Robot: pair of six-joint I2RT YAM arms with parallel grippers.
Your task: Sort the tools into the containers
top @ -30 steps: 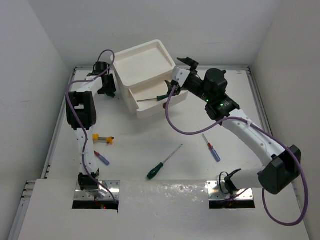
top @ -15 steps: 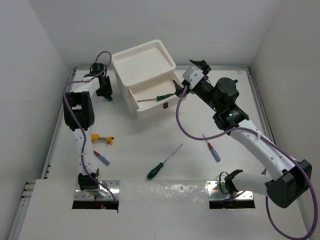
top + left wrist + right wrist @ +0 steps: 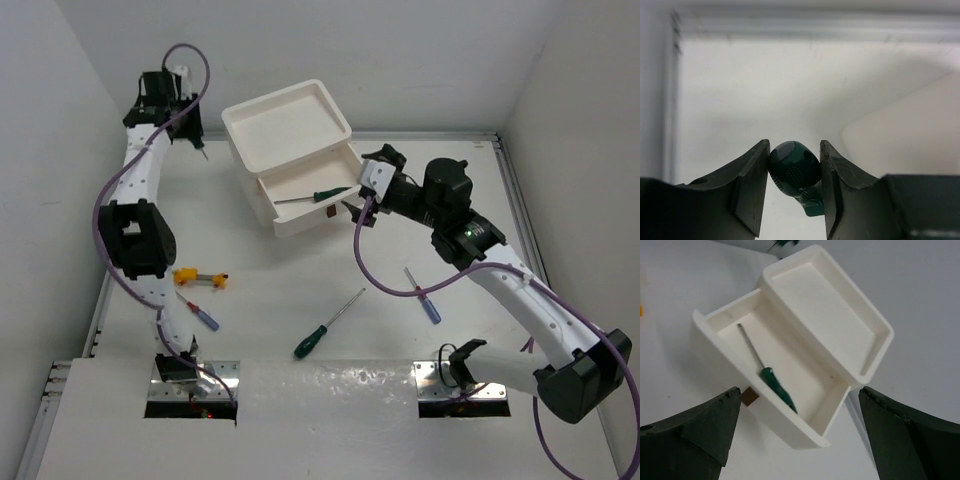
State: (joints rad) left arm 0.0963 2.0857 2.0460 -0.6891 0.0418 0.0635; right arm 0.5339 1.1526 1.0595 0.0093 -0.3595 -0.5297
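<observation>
**One stubby screwdriver gripped, one tool in the open drawer**

The left gripper [image 3: 794, 150] is high at the far left of the top view, well apart from the white unit [image 3: 262, 125]. Its jaws are clamped on the rounded dark-green handle of the stubby screwdriver [image 3: 795, 172], one on each side.

The right gripper [image 3: 799, 392] hovers just in front of the open top drawer [image 3: 715, 335], jaws spread wide and holding nothing. A green-handled screwdriver [image 3: 777, 387] lies slantwise on the drawer floor, its shaft pointing to the left in the top view. The drawer's dark-red handle [image 3: 751, 396] shows below its front wall.

Four more tools lie on the counter [image 3: 300, 260]. The yellow-orange screwdriver [image 3: 190, 276] and a blue-handled screwdriver [image 3: 205, 318] are near the left arm. A long green screwdriver [image 3: 328, 325] lies in the middle. A second blue screwdriver [image 3: 426, 298] is under the right arm.
</observation>
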